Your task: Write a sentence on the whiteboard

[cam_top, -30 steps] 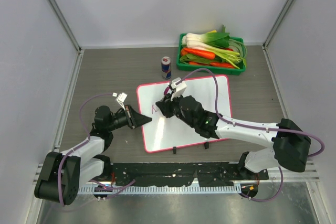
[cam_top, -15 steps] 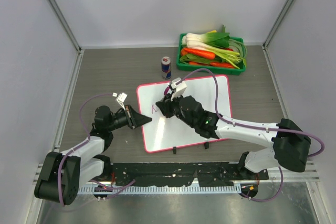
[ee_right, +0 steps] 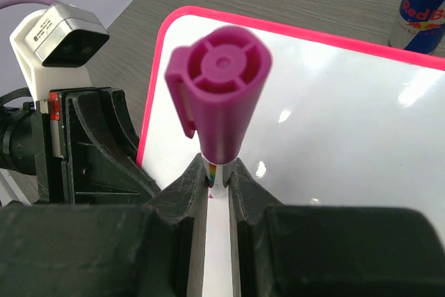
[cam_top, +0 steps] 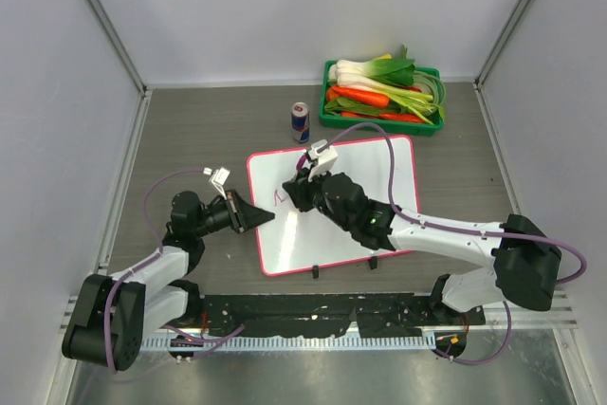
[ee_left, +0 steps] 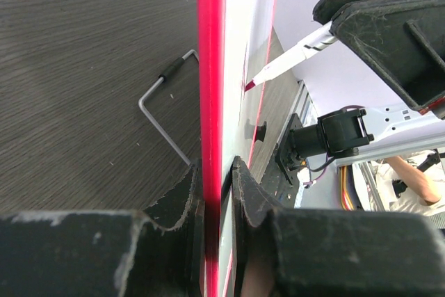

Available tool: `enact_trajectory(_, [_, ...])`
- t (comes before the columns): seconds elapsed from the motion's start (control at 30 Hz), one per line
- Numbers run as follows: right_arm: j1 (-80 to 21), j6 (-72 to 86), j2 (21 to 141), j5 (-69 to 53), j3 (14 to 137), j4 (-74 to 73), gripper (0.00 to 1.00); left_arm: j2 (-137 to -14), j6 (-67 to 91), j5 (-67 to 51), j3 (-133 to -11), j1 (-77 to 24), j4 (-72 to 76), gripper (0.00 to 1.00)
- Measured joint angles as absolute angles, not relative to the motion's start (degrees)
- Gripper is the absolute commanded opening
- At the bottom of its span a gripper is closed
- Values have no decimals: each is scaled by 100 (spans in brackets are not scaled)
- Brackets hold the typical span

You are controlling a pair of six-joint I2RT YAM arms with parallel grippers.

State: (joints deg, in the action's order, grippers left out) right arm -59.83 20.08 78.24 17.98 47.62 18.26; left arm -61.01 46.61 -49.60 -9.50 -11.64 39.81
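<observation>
Seen from above, the large flat white whiteboard with rounded corners and a thin pink-red frame rests on the grey wood-grain table between the arms, its long axis running left to right. The left jaws meet its left edge, while the right arm reaches across the board from the near right. This puts the right jaws over the far-left part, just right of a short pink-magenta stroke, the only piece of the sentence visible. From there, I judge, the writing must run rightward. In the left wrist view the left jaws stand narrow, pinching the frame edge-on, and the white marker slants toward the surface; whether its tip touches I cannot tell. In the right wrist view the right jaws are clamped on the marker's barrel, its magenta cap end facing the camera.
</observation>
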Motion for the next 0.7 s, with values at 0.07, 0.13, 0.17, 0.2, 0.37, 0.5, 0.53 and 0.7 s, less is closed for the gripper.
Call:
enact_trajectory(0.07, [-5983,2001,7828,1859,4792,1791,1,-6101,4659,-4960,-950,-1164,3981,0])
enact_trajectory(0.13, [-5983,1979,7841,1927,4840,1765,1,-6101,4661,-4960,-950,-1164,3981,0])
enact_trajectory(0.17, [-5983,1966,7843,1959,4856,1756,1,-6101,4659,-4960,-950,-1166,3981,0])
enact_trajectory(0.2, [-5983,1959,7843,1981,4866,1754,1,-6101,4661,-4960,-950,-1168,3983,0])
enact_trajectory(0.37, [-5983,1905,7902,2099,4963,1750,2,-6101,4661,-4954,-950,-1173,3986,0])
enact_trajectory(0.5, [-5983,1844,7942,2209,5041,1750,1,-6101,4661,-4954,-950,-1173,3986,0])
enact_trajectory(0.53, [-5983,1831,7955,2228,5063,1747,1,-6101,4661,-4954,-950,-1173,3983,0])
enact_trajectory(0.7, [-5981,1806,7990,2338,5127,1750,1,-6101,4661,-4954,-950,-1175,3988,0])
